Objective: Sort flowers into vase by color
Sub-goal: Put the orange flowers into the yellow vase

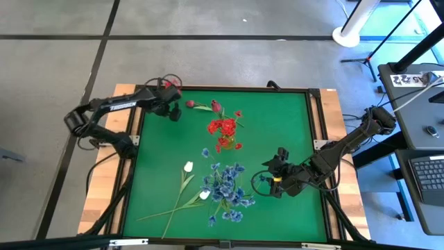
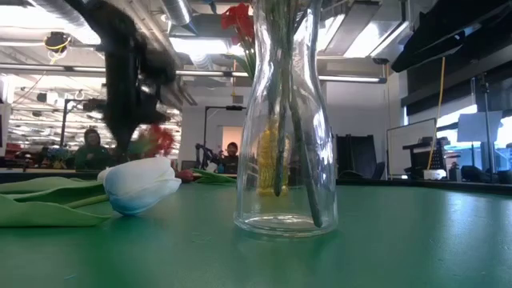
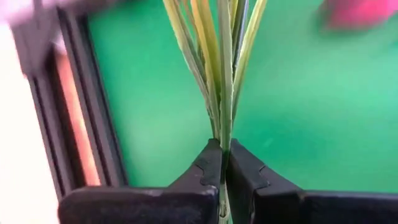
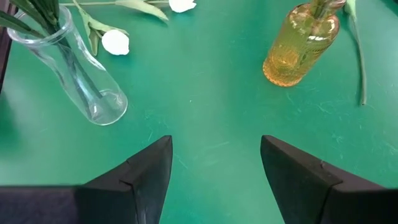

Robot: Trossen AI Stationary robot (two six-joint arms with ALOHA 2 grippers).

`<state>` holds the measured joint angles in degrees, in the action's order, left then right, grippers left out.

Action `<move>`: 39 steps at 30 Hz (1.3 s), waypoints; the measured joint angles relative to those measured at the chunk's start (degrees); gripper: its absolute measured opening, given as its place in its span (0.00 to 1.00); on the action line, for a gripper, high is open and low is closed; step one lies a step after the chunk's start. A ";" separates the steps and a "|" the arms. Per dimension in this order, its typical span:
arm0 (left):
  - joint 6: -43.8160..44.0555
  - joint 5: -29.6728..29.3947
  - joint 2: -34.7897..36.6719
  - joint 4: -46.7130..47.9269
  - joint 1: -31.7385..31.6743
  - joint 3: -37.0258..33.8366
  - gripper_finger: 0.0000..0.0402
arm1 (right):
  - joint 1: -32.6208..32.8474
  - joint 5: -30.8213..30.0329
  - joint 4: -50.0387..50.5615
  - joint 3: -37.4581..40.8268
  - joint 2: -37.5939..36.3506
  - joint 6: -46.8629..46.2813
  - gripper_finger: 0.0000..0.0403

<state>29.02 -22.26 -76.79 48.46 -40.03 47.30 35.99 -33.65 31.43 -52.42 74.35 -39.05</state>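
My left gripper point(image 1: 172, 110) hangs over the mat's far left corner, shut on a bunch of thin green stems point(image 3: 219, 74). Red blossoms point(image 1: 170, 85) show beside it, and in the low view a blurred red head point(image 2: 160, 140) shows below the arm. My right gripper point(image 4: 214, 168) stands open over bare mat at the right. Red sprays point(image 1: 222, 128) stand in an amber vase point(image 4: 298, 46), and blue sprays point(image 1: 223, 186) in a clear vase point(image 2: 284, 160). Two white tulips point(image 1: 188, 167) point(image 1: 205, 195) and two dark pink buds point(image 1: 190, 103) point(image 1: 216, 106) lie on the mat. My left gripper pinches several thin green stems point(image 3: 222, 144) together between its two fingers point(image 3: 205, 168), which slant steeply down. The stems run on past the fingertips and fan apart. In the low view the red head hangs above the mat's level.
A dark raised frame point(image 1: 132, 139) edges the green mat point(image 1: 291, 125). Bare mat lies between my right gripper and the two vases. People sit in the room far behind the table point(image 2: 92, 148).
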 joint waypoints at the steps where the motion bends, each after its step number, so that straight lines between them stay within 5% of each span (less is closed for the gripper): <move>1: 0.29 -0.16 1.88 -0.06 0.99 1.15 0.01 | 0.00 -0.47 -0.02 0.00 0.00 -0.01 0.60; 8: 1.50 1.26 17.53 -5.52 11.99 6.40 0.00 | 0.00 -1.98 -0.01 0.00 0.00 0.20 0.60; 14: -1.21 5.12 29.92 -22.02 24.34 5.25 0.00 | 0.00 -3.73 -0.01 0.00 0.00 0.16 0.60; 18: -5.59 5.26 33.19 -36.56 33.69 2.78 0.00 | 0.00 -10.53 1.00 0.00 0.00 -0.03 0.60; 23: -13.35 5.24 30.73 -54.40 42.83 -0.37 0.00 | 0.00 -17.09 5.01 0.00 0.00 -2.36 0.60; 29: -21.56 5.05 24.54 -70.62 47.19 -0.88 0.00 | 0.00 -15.68 4.79 4.62 0.00 -6.35 0.60; 39: -26.23 7.36 13.49 -86.25 43.93 -0.05 0.00 | 0.00 -7.79 -23.91 19.54 0.00 5.83 0.60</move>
<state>2.79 -14.90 -63.30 -37.79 3.90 47.25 35.99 -41.45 7.53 -32.89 74.35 -33.22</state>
